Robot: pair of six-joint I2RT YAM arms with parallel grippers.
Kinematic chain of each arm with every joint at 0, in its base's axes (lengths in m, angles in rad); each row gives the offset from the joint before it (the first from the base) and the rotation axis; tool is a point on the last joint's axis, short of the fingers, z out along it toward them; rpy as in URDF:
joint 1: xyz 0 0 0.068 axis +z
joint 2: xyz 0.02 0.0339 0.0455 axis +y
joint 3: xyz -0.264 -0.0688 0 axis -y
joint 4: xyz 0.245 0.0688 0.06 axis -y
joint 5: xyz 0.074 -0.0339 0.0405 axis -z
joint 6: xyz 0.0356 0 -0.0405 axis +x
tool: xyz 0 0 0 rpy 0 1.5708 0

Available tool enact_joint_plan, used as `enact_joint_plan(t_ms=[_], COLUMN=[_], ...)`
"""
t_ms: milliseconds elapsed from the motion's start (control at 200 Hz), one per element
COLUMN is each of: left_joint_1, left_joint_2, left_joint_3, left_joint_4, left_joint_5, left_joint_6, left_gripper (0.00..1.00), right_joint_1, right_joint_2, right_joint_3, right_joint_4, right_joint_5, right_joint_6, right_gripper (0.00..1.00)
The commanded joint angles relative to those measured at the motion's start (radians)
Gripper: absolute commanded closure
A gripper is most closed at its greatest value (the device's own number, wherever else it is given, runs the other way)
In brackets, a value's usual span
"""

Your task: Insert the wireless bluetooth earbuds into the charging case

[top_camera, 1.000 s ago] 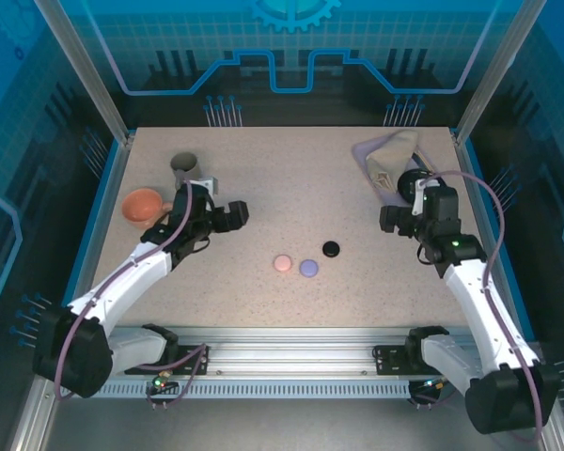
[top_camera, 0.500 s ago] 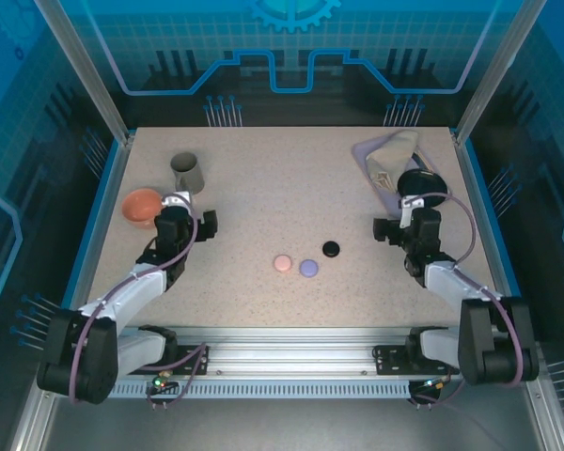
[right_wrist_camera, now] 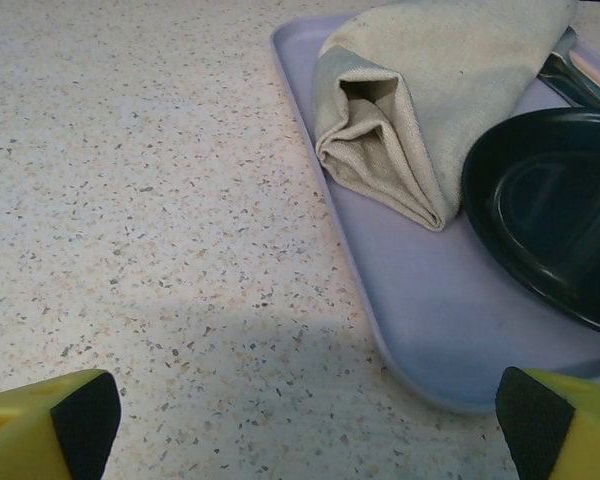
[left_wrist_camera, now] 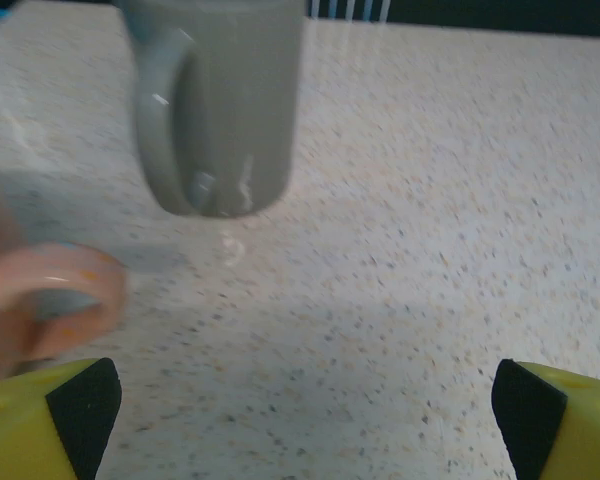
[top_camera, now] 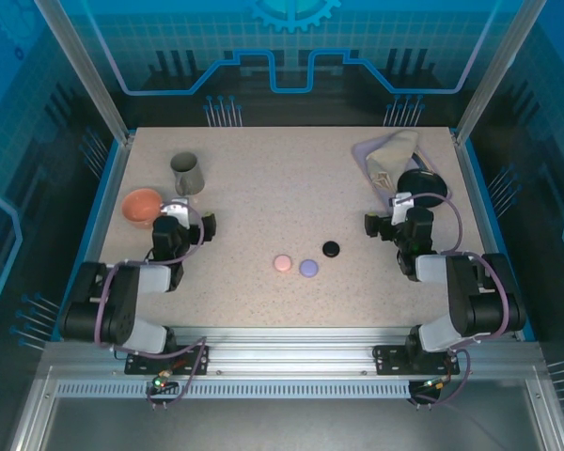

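Both tools stood with jaws spread wide, gripping nothing and touching nothing. The left gripper hung low over the table near its left edge, its yellow, black-padded fingertips well apart. The right gripper sat the same way near the right edge.

Between them, on the near middle of the table, lay three round charging cases. The pink case and the lavender case were just beside each other, and the black case lay near them, farther back. The group lay at about 4 o'clock from the left gripper and 8 o'clock from the right, well apart from both. Whether the cases were shut I could not tell from above.

A grey mug stood near the left gripper at 12 o'clock, and an orange bowl sat close at 10 o'clock. At 12 o'clock from the right gripper lay a lavender tray bearing a folded beige cloth and a black dish, the dish nearer, at 1 o'clock. Bare speckled tabletop ran wide across the centre and the far middle.
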Motion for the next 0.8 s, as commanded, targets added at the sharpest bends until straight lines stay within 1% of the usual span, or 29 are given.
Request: enact_joint_plan(t_ms=[0, 40, 60, 125, 220, 795], left_joint_1=[0.009, 0.01, 0.011, 0.027, 0.028, 0.028], left_joint_2=[0.026, 0.034, 0.033, 0.039, 0.04, 0.04], left_joint_3=[0.041, 0.061, 0.076, 0.093, 0.091, 0.092], left_joint_4=[0.031, 0.009, -0.026, -0.053, -0.046, -0.047], left_joint_5=[0.116, 0.123, 0.112, 0.075, 0.075, 0.076], left_joint_6=[0.035, 0.038, 0.033, -0.006, -0.006, -0.005], left_gripper=[0.01, 0.01, 0.01, 0.01, 0.01, 0.01], right_joint_1=[0.012, 0.012, 0.014, 0.023, 0.039, 0.04], right_joint_2=[0.004, 0.003, 0.003, 0.004, 0.006, 0.006], right_joint_3=[0.009, 0.012, 0.011, 0.013, 0.017, 0.019], right_joint_4=[0.06, 0.06, 0.058, 0.055, 0.049, 0.045], right_joint_5=[-0.011, -0.008, -0.005, 0.011, 0.037, 0.034], right_joint_6=[-0.024, -0.023, -0.023, -0.028, -0.039, -0.039], right_gripper=[0.0, 0.0, 0.0, 0.0, 0.0, 0.0])
